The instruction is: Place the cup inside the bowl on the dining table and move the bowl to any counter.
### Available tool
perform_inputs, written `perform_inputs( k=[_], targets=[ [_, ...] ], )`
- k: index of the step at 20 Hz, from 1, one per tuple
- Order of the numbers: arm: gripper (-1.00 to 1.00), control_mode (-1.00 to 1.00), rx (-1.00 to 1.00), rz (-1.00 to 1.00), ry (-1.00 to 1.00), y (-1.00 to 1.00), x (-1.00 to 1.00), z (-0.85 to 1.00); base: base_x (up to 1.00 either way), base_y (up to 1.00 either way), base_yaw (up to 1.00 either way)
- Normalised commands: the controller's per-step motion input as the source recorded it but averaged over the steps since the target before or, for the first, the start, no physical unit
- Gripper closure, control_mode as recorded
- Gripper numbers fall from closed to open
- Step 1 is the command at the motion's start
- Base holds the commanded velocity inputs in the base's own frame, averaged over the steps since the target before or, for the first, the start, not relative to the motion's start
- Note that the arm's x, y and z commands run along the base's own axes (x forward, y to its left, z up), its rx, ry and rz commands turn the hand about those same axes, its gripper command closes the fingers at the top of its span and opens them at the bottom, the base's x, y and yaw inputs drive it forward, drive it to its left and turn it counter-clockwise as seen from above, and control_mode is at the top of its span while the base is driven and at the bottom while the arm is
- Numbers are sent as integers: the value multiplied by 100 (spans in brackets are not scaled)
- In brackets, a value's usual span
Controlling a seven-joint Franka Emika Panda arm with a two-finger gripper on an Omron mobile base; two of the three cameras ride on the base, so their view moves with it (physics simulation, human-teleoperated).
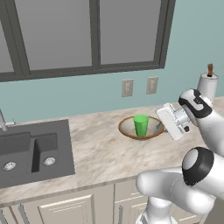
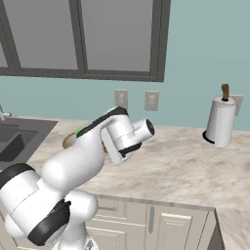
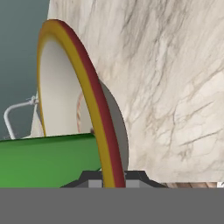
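The tool (image 3: 109, 177) was closed narrow on the rim of the bowl (image 1: 141, 129), its two dark tips pinching the tan-brown edge from either side in the hand view, with the cup (image 1: 141, 125) lying close against that edge inside the bowl. From the left base view the hand met the bowl at its right side, and the bowl looked to be sitting on, or only just above, the bench (image 1: 96, 153); which of the two could not be told. The cup stood upright in the middle of the bowl, so the first half of the task seemed done and the bowl seemed to have reached a counter. The step in hand was judged to be the set-down and release. To do it well, the bowl needed to rest flat before the tips parted, because a rim pinch on one side would let the far side drop and could tip the tall cup. Beyond the bowl lay open stone, the sink (image 1: 30, 153) well off to the left, and a paper towel roll (image 2: 220, 121) far right by the wall.
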Motion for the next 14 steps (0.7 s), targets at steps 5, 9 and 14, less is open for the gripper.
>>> perform_inputs(
  k=[5, 9, 14],
  targets=[
    [100, -100, 0, 0, 0, 26, 0, -37, 0, 0, 0],
    [100, -100, 0, 0, 0, 27, 0, -26, 0, 0, 0],
    [100, -100, 0, 0, 0, 23, 0, -17, 0, 0, 0]
  ],
)
